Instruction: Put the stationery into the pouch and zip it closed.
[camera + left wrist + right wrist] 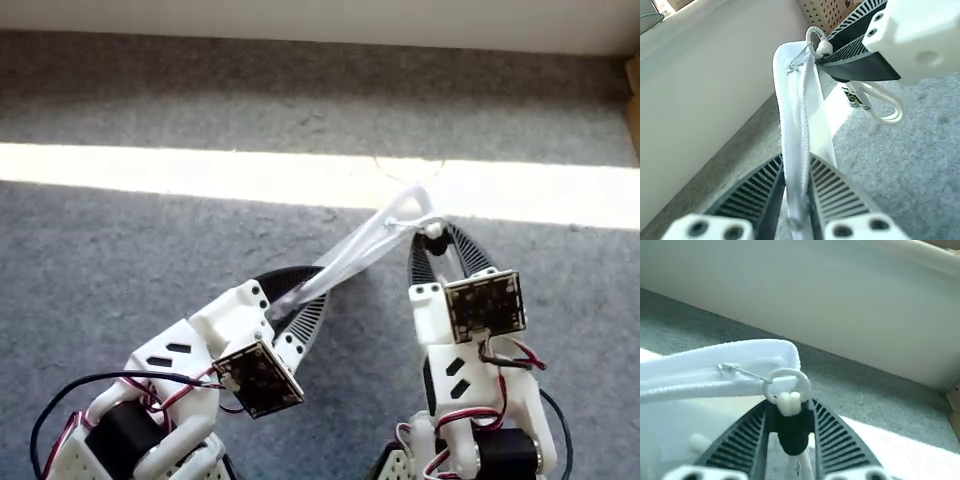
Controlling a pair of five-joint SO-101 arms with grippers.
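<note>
A translucent white pouch [350, 255] hangs above the grey carpet, stretched between my two grippers. My left gripper [290, 300] is shut on the pouch's near end; in the left wrist view the pouch [800, 115] rises edge-on from between its ribbed fingers [835, 192]. My right gripper [435, 235] is shut on the zipper pull [432, 229], a white loop with a white bead, at the pouch's far end. The right wrist view has the zipper pull [787, 385] pinched at its fingertips, with the pouch [715, 375] and its zip line running off to one side. I cannot tell what the pouch holds.
Grey carpet [150, 250] covers the floor, crossed by a bright sunlit band [200, 170]. A white wall base [300, 15] runs along the far side. A woven basket [830, 12] stands by the wall on the right.
</note>
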